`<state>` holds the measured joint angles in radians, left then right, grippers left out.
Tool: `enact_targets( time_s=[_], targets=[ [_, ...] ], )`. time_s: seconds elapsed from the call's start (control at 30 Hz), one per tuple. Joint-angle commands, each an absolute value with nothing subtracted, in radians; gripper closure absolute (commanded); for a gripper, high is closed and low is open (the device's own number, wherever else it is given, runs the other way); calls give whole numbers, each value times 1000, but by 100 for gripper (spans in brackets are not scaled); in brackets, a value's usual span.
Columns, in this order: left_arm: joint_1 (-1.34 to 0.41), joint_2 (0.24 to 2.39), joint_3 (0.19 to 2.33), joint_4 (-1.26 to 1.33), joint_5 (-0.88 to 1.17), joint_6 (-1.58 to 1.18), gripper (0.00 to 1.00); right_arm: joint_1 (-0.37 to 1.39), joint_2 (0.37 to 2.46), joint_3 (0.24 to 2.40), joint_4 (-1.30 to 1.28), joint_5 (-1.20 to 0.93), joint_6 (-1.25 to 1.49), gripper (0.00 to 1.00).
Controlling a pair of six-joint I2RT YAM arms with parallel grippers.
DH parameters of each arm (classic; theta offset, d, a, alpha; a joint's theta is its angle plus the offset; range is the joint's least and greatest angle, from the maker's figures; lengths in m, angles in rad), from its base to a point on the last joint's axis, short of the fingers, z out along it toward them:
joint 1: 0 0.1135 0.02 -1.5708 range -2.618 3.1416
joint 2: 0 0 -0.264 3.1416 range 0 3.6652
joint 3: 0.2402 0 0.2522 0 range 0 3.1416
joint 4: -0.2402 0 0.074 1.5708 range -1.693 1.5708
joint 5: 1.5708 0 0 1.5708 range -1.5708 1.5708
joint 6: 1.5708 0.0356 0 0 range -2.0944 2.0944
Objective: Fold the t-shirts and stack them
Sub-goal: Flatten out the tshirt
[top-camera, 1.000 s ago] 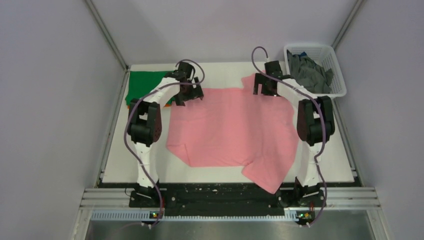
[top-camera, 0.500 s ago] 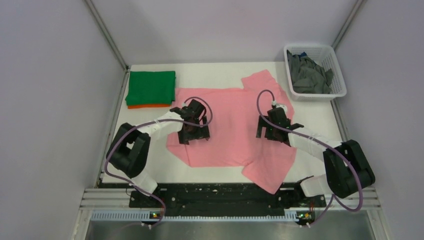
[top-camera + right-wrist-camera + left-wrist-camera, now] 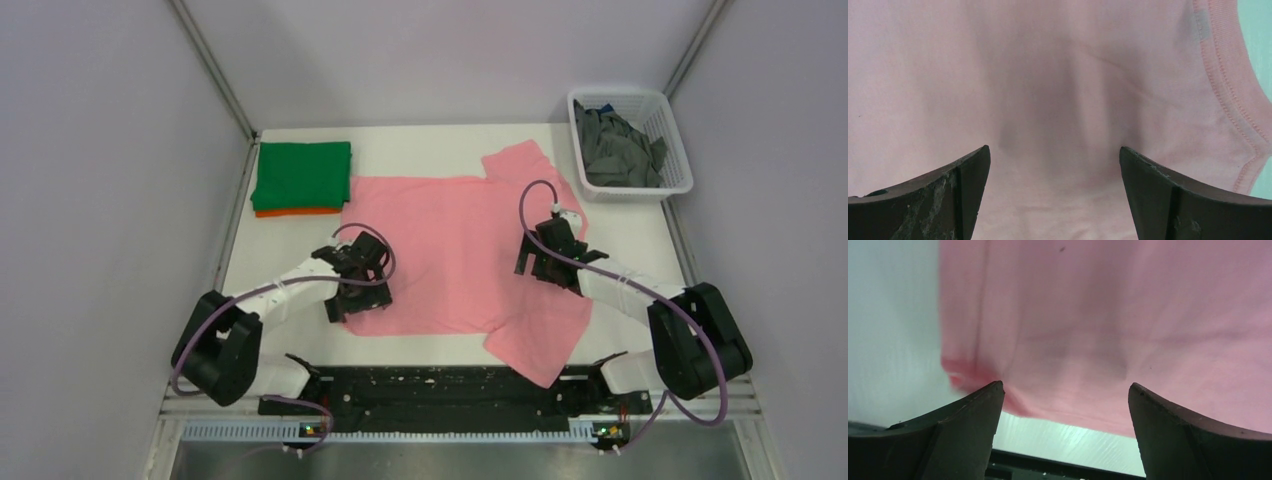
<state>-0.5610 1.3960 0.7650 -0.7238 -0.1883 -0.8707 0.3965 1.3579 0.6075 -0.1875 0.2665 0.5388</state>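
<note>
A light pink t-shirt (image 3: 455, 245) lies spread flat across the middle of the white table (image 3: 430, 145). A folded green t-shirt (image 3: 302, 173) sits on a folded orange one (image 3: 296, 212) at the back left. My left gripper (image 3: 352, 298) is open and empty over the pink shirt's near left corner; its wrist view shows that hem edge (image 3: 1063, 412) between its fingers (image 3: 973, 415). My right gripper (image 3: 545, 262) is open and empty over the shirt's right side, with pink cloth (image 3: 1048, 100) and the ribbed collar (image 3: 1233, 100) in its wrist view.
A white lattice basket (image 3: 632, 140) at the back right holds dark grey t-shirts (image 3: 615, 148). The pink shirt's lower right sleeve (image 3: 535, 345) hangs toward the black front rail (image 3: 440, 385). Grey walls close in both sides.
Both arms have drawn back from the shirt's far edge toward me. The left gripper moved to the near left corner; the right stopped over the right side. The shirt lies flatter.
</note>
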Motion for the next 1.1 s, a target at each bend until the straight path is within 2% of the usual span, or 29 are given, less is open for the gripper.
enact_targets(
  time_s=[0.0,0.33,0.53,0.67,0.73,0.9,1.07],
  targets=[
    [-563,1298,705,-858,-244,-949,1,394,1361,612,-186,310,563,1],
    [-564,1055,639,-1036,-274,-1074,1,393,1348,622,-190,301,558,1],
    [-563,962,603,-1035,-375,-1239,2,393,1281,626,-189,289,558,1],
    [-562,872,511,-903,-410,-1315,4,393,1218,609,-197,287,564,1],
    [-556,843,484,-860,-439,-1333,6,393,1189,606,-209,284,563,1],
    [-548,813,469,-947,-534,-1425,13,393,1115,592,-235,297,556,1],
    [-536,826,449,-924,-505,-1419,34,394,1055,583,-246,309,556,1]
  ],
)
